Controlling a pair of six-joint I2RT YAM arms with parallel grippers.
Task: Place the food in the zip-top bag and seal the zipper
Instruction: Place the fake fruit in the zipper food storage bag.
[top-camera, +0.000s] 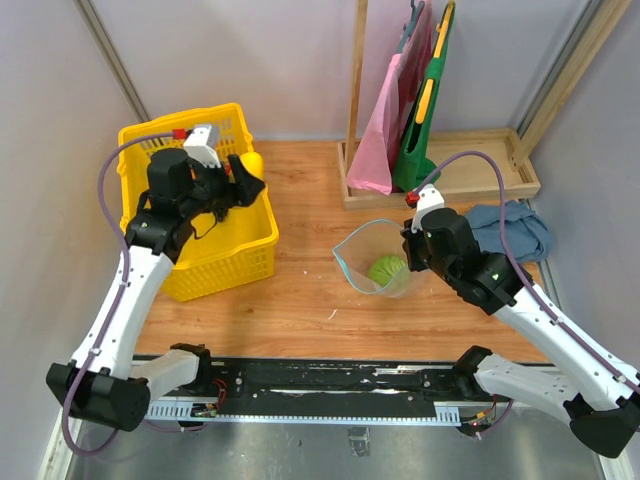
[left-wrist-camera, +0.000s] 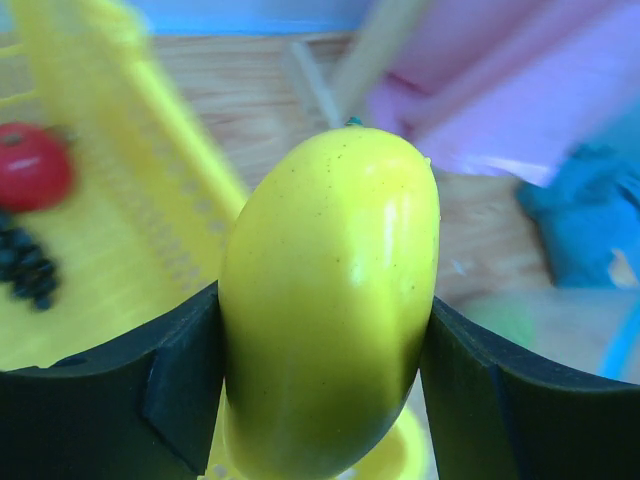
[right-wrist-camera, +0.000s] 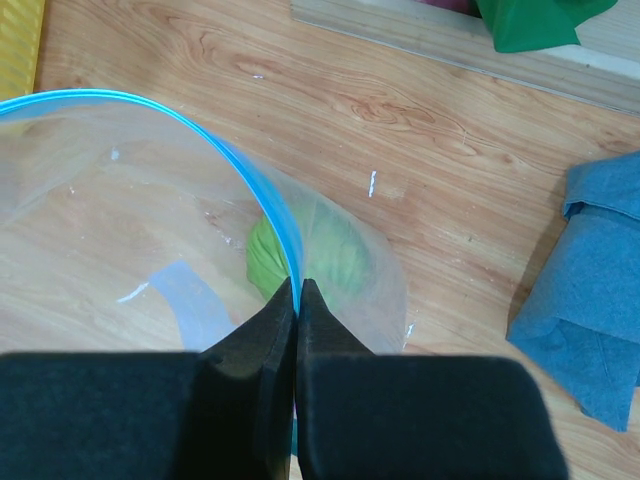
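Observation:
My left gripper (top-camera: 243, 180) is shut on the yellow mango (left-wrist-camera: 330, 300) and holds it above the right side of the yellow basket (top-camera: 232, 255); the mango also shows in the top view (top-camera: 253, 163). A red toy fruit (left-wrist-camera: 32, 165) and the dark grape bunch (left-wrist-camera: 25, 270) lie in the basket. The clear zip-top bag (top-camera: 368, 252) stands open on the table with the pale green round one (top-camera: 386, 269) inside. My right gripper (right-wrist-camera: 297, 285) is shut on the bag's blue zipper strip (right-wrist-camera: 240, 165) and holds the mouth up; the green toy (right-wrist-camera: 330, 255) shows through the plastic.
A wooden tray (top-camera: 520, 175) at the back right holds pink and green bags (top-camera: 405, 110) on a wooden post. A blue cloth (top-camera: 515, 230) lies right of the zip-top bag, and also shows in the right wrist view (right-wrist-camera: 590, 300). Grey walls close in both sides.

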